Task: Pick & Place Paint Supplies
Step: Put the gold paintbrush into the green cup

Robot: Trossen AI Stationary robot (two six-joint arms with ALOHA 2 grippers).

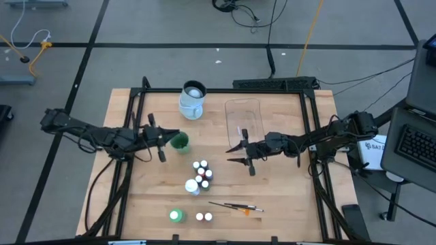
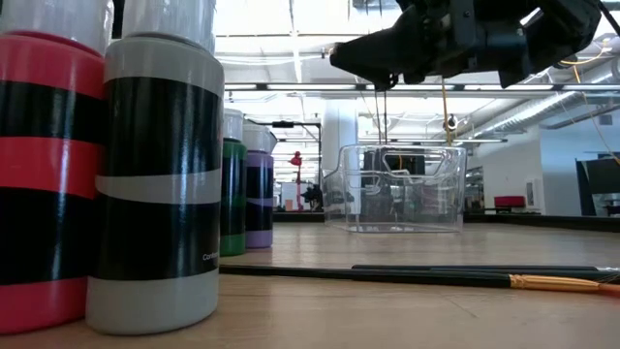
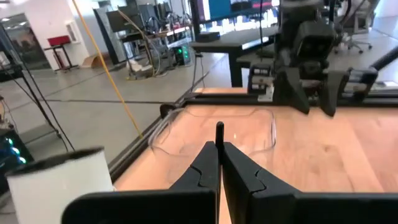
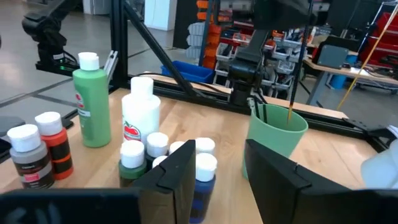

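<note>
My left gripper [image 1: 173, 135] [image 3: 219, 152] hovers level over the rim of a green cup [image 1: 180, 142] [image 4: 277, 134], shut on a thin dark brush. In the right wrist view another thin dark-and-orange brush [image 4: 291, 93] stands in that cup. My right gripper [image 1: 232, 154] [image 4: 219, 168] hangs open above the table, between the clear tray [image 1: 244, 109] and a cluster of small white-capped bottles [image 1: 200, 175] [image 4: 155, 149]. A tall green bottle [image 1: 176, 216] [image 4: 91, 112] and a tall white one [image 4: 142, 115] stand upright on the table. Two brushes [image 1: 235, 206] [image 2: 436, 276] lie flat near the table's near edge. My left gripper pinches the brush's dark handle [image 3: 219, 132] between its two fingertips, coming level from the table's left, fingers across the brush. A short piece of the handle stands upright above the fingertips. The part below is hidden by the fingers in the left wrist view.
A pale pitcher with a dark open top [image 1: 193, 99] stands at the far edge, left of the tray [image 3: 186, 118] [image 2: 392, 189]. Two small bottles [image 1: 204, 217] [image 4: 37, 152] stand beside the green bottle. Black frame rails run along the table's left, right and far sides.
</note>
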